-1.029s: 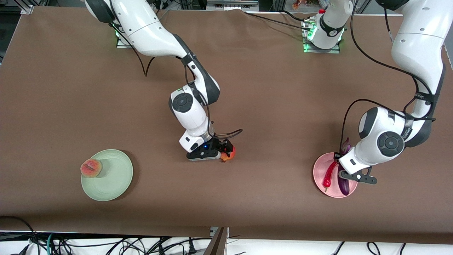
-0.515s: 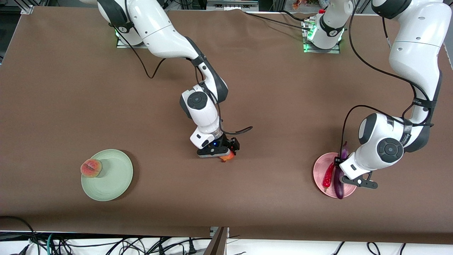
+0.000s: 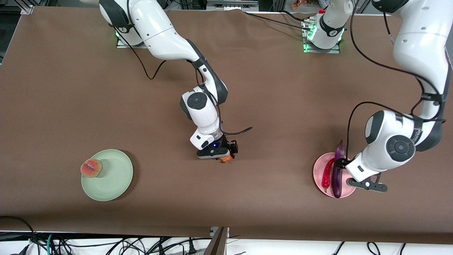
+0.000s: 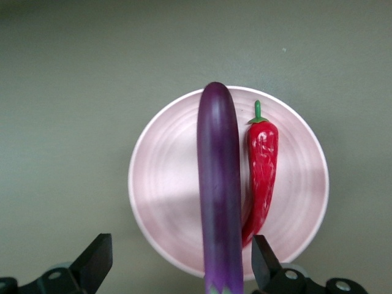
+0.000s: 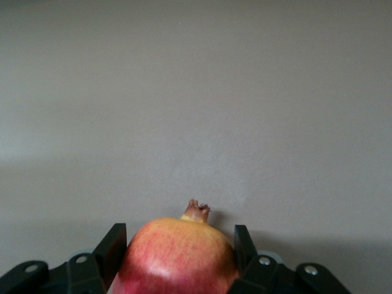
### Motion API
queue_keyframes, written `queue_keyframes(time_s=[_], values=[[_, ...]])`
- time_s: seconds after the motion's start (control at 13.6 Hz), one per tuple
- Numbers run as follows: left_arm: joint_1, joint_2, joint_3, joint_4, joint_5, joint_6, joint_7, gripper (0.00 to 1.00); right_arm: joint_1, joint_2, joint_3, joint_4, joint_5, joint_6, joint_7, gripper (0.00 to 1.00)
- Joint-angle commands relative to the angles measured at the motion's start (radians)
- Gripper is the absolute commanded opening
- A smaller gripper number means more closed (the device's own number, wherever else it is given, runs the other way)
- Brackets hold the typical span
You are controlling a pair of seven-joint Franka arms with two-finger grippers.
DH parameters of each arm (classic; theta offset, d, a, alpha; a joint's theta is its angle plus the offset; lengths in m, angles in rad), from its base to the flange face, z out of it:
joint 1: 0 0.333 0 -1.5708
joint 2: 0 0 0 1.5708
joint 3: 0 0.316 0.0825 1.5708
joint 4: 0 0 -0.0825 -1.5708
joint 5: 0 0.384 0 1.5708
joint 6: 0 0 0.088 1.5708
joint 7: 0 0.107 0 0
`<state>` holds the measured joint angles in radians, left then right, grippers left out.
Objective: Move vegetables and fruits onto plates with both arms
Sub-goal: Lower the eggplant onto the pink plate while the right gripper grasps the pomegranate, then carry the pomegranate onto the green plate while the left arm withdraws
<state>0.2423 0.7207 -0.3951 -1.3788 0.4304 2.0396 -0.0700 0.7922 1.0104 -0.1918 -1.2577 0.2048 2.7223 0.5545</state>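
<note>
The right arm is reaching down to mid-worktop, its hand [image 3: 226, 156] pressing its fingers [image 5: 113, 248] against both sides of a red fruit [image 5: 177, 257]. The left arm is bending low, its hand [image 3: 348, 173] spreading its fingers [image 4: 95, 263] wide apart.

No text, labels, brands or numbers can be read on anything.

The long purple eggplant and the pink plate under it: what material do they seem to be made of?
The long glossy purple eggplant looks like smooth moulded plastic: even colour and a soft sheen along its length, though a real one cannot be excluded. The round light pink plate looks matte, perhaps plastic or glazed ceramic, with faint concentric rings and no sharp reflection.
</note>
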Motion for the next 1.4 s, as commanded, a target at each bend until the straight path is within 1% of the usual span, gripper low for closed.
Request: queue_keyframes(time_s=[0.0, 0.07, 0.15, 0.22, 0.29, 0.44, 0.51, 0.59, 0.66, 0.74, 0.81, 0.88, 0.96, 1.03, 1.1, 1.18, 1.25, 1.32], values=[[0.003, -0.159, -0.004, -0.025, 0.005, -0.090, 0.012, 1.00, -0.005, -0.018, -0.055, 0.034, -0.024, -0.097, -0.013, 0.23], [0.003, -0.206, -0.004, -0.023, -0.039, -0.110, 0.009, 1.00, -0.010, -0.033, -0.076, 0.052, -0.022, -0.180, -0.065, 0.23], [0.003, -0.249, -0.001, -0.020, -0.108, -0.155, 0.010, 1.00, -0.040, -0.058, -0.080, 0.075, -0.015, -0.263, -0.135, 0.23], [0.017, -0.288, -0.001, -0.019, -0.183, -0.197, 0.010, 1.00, -0.088, -0.082, -0.069, 0.089, -0.011, -0.336, -0.212, 0.23], [0.028, -0.334, 0.002, -0.020, -0.231, -0.241, 0.010, 1.00, -0.137, -0.110, -0.066, 0.092, -0.001, -0.383, -0.288, 0.23], [0.035, -0.397, -0.001, -0.019, -0.246, -0.336, 0.009, 1.00, -0.239, -0.148, -0.040, 0.092, 0.057, -0.461, -0.471, 0.23], [0.035, -0.432, -0.001, -0.019, -0.246, -0.379, 0.010, 1.00, -0.292, -0.164, -0.037, 0.092, 0.082, -0.504, -0.587, 0.23], [0.037, -0.452, -0.004, -0.017, -0.263, -0.407, 0.010, 1.00, -0.341, -0.165, -0.037, 0.092, 0.099, -0.547, -0.710, 0.23], [0.037, -0.492, 0.013, -0.017, -0.309, -0.430, 0.012, 1.00, -0.404, -0.167, -0.037, 0.092, 0.116, -0.588, -0.848, 0.23], [0.020, -0.542, 0.045, -0.040, -0.334, -0.438, 0.010, 1.00, -0.462, -0.165, -0.037, 0.092, 0.134, -0.610, -0.978, 0.23], [-0.027, -0.569, 0.106, -0.063, -0.349, -0.446, 0.012, 1.00, -0.505, -0.165, -0.037, 0.092, 0.152, -0.621, -1.092, 0.23], [-0.117, -0.601, 0.225, -0.083, -0.384, -0.447, 0.019, 1.00, -0.543, -0.165, -0.037, 0.090, 0.157, -0.624, -1.190, 0.23], [-0.203, -0.618, 0.319, -0.106, -0.401, -0.447, 0.024, 1.00, -0.576, -0.159, -0.037, 0.086, 0.159, -0.621, -1.264, 0.23], [-0.246, -0.636, 0.364, -0.129, -0.401, -0.446, 0.027, 1.00, -0.593, -0.153, -0.035, 0.078, 0.159, -0.618, -1.318, 0.23], [-0.271, -0.674, 0.380, -0.191, -0.401, -0.435, 0.027, 1.00, -0.599, -0.150, -0.035, 0.061, 0.168, -0.607, -1.338, 0.23], [-0.315, -0.726, 0.416, -0.288, -0.401, -0.409, 0.024, 1.00, -0.600, -0.144, -0.035, 0.051, 0.188, -0.590, -1.340, 0.23], [-0.333, -0.753, 0.438, -0.327, -0.401, -0.382, 0.027, 1.00, -0.601, -0.135, -0.035, 0.041, 0.193, -0.560, -1.341, 0.23], [-0.330, -0.753, 0.440, -0.327, -0.406, -0.381, 0.029, 1.00, -0.602, -0.119, -0.035, 0.026, 0.196, -0.518, -1.370, 0.23]])
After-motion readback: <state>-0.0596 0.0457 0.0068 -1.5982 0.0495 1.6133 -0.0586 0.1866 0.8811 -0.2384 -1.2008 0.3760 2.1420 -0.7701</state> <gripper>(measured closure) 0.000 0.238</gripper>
